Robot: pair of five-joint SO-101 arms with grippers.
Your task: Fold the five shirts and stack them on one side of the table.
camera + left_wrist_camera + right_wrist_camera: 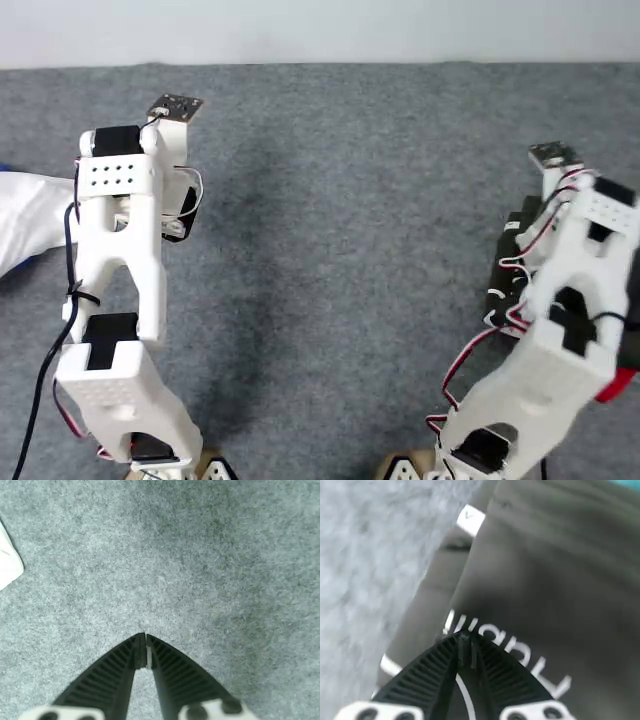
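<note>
Dark folded shirts (545, 580) stacked at the right edge of the tabletop (340, 250), white print and a small white label (470, 520) uppermost; a white shirt (25, 225) unfolded at the left edge, well apart from the stack. Right gripper (465, 642) down on the top dark shirt, jaws drawn together at the tips, possibly nipping a little cloth, though too blurred to tell. Left gripper (145, 641) closed on nothing, above bare grey surface, with the white shirt's corner just off to one side. Judging by this, time to leave the stack and fetch the white shirt. Open the right jaws fully and lift straight up, so as not to drag the top layer askew. Spread the left jaws wide before descending, take the white shirt by an edge rather than the middle, and pull it toward the centre, flat, with room for both arms to fold.
</note>
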